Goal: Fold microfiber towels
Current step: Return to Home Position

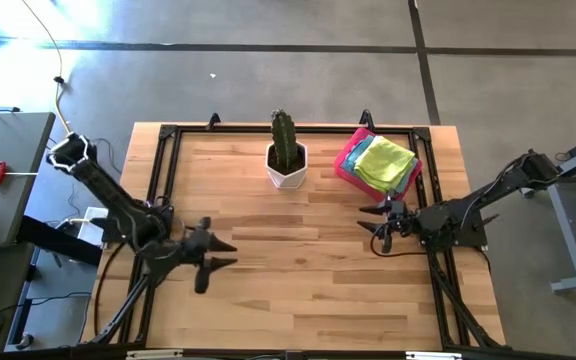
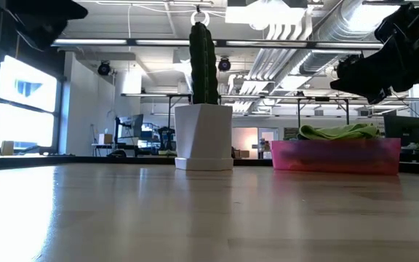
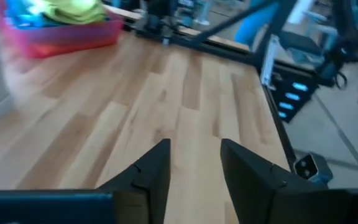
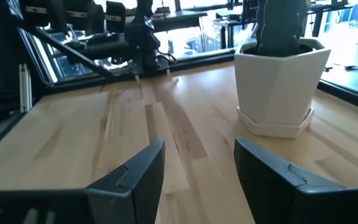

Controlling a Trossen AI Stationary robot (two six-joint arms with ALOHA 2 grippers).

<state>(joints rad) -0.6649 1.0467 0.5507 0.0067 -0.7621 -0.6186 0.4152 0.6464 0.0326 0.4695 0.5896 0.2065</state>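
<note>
Here the microfiber towels (image 1: 385,162) lie folded in one stack inside the pink tray (image 1: 347,160), which sits at the far right of the wooden table (image 1: 298,290), beside the potted cactus (image 1: 286,155). A lime green towel tops the stack, soft and slightly rumpled, and light blue cloth shows at the edge beneath it. The lower layers overlap too closely to count, perhaps four or more. In the low view only the green top layer rises above the tray's rim.

There is one tray, one cactus and two arms. The right gripper (image 1: 373,228) hovers near the tray's near side, its fingers (image 4: 135,171) spread and holding nothing. The left gripper (image 1: 230,254) hangs over the left part of the table, well apart from the tray, with its fingers (image 3: 151,168) likewise parted and empty.
</note>
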